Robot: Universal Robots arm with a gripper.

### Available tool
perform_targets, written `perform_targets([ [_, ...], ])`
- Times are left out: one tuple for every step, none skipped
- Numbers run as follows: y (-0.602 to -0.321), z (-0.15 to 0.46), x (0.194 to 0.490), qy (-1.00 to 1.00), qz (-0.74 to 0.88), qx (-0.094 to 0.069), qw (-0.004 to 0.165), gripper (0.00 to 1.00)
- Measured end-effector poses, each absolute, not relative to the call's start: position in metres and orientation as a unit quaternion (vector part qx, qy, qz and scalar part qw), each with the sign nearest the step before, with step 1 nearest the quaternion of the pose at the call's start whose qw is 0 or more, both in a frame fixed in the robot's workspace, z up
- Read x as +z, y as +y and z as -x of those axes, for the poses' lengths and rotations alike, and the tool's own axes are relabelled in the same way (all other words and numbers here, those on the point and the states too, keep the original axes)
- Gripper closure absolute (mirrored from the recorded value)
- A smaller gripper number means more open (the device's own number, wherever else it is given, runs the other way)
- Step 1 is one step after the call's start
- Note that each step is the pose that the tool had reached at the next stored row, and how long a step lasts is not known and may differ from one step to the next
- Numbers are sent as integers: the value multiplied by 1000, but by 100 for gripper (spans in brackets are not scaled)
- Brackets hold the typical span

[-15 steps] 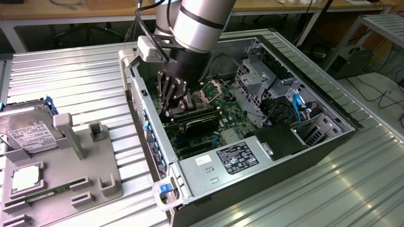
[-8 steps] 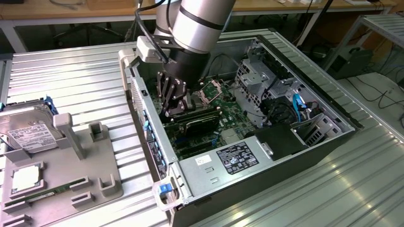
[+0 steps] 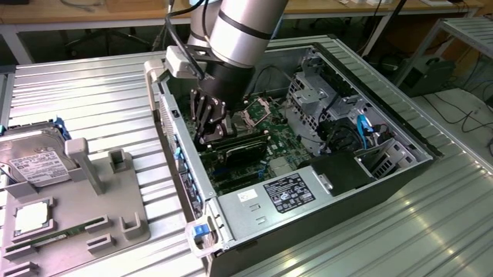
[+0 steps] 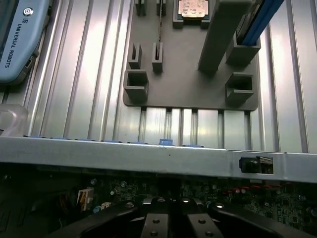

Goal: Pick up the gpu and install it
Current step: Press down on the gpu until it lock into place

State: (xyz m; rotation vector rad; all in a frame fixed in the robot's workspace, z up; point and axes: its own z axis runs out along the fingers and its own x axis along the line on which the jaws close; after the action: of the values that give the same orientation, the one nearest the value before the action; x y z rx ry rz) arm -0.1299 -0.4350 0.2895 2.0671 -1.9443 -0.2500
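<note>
The gpu (image 3: 240, 151) stands on edge inside the open computer case (image 3: 324, 199), its black cooler block facing up over the green motherboard. My gripper (image 3: 206, 137) reaches down into the case at the card's end nearest the case's rear wall. Its fingers are shut, with the tips on the card's upper edge. In the wrist view the gripper (image 4: 171, 218) shows two black fingers pressed close together above the motherboard, and the card itself is hidden there.
A grey holder tray (image 3: 73, 225) on the exterior view's left carries a hard drive (image 3: 31, 158), a processor chip (image 3: 32, 218) and a memory stick (image 3: 54, 236). The case wall (image 4: 148, 158) runs right beside the gripper. A teach pendant (image 4: 20, 39) lies on the ribbed metal table.
</note>
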Motion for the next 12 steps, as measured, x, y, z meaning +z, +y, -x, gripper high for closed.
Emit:
perform_targets([
  [-435,129,288,-675,-718,-87,146,89],
  [-435,129,287,-675,-718,-87,146,89],
  [-435,128,287,-675,-718,-87,147,89],
  [-435,127,286,-675,-718,-88,147,89],
  [-435,125,286,-675,-718,-88,147,89],
  [-435,123,285,-675,-718,-88,147,89],
  [-435,122,285,-675,-718,-88,147,89],
  [-435,121,285,-675,-718,-88,147,89],
  [-435,120,285,-675,-718,-88,147,89],
  [-435,119,286,-675,-718,-88,147,89],
  [-435,118,286,-675,-718,-88,147,89],
  [-435,118,286,-676,-718,-83,142,89],
])
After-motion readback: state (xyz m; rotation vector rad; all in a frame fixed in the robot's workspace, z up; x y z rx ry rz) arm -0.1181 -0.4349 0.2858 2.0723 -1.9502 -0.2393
